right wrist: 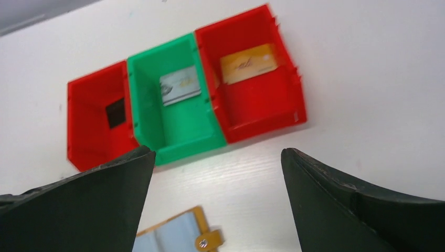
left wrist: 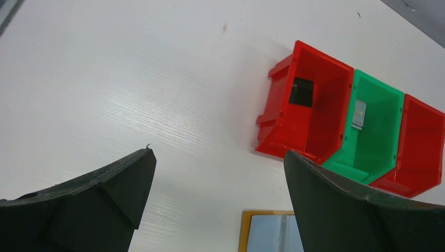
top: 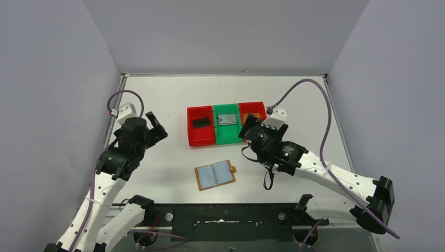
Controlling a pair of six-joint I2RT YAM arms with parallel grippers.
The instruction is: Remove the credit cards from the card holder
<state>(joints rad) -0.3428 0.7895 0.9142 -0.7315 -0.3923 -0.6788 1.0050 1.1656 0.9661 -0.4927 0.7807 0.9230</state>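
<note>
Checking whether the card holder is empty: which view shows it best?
Top external: the card holder lies open and whole, both pale panels showing. Left wrist catches only a corner; right wrist only the tab end.

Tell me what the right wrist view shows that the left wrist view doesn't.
Only the right wrist: a gold card in the right red bin, and the tab of the card holder. Only the left wrist: a dark speck on the table. Both: a black card, a silver card, part of the open card holder, plus each one's own open pincer, left pincer and right pincer.
</note>
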